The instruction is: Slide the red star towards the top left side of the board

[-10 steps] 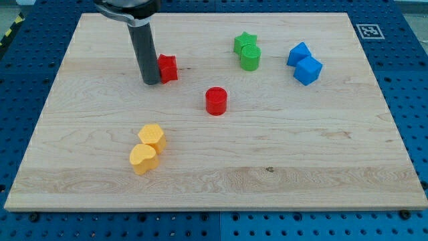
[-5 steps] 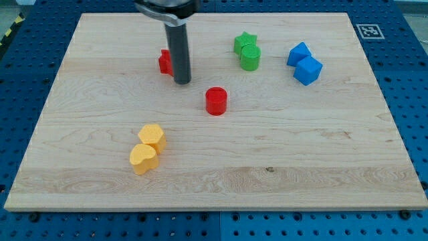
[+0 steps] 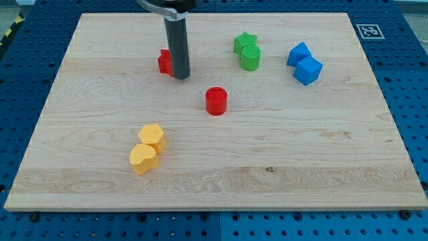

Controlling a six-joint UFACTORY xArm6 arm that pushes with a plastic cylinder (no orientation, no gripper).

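Red star [image 3: 164, 61] sits in the board's [image 3: 93, 167] upper-left-centre area, partly hidden behind the rod.
My tip [image 3: 180, 76] touches its right side; I carry no claw and hold nothing. Red cylinder [image 3: 216, 101] lies toward the lower right; green star [image 3: 245, 41] and green cylinder [image 3: 250, 57] sit together to the right.

A straight, dark grey cylindrical rod beneath a wider black collar.
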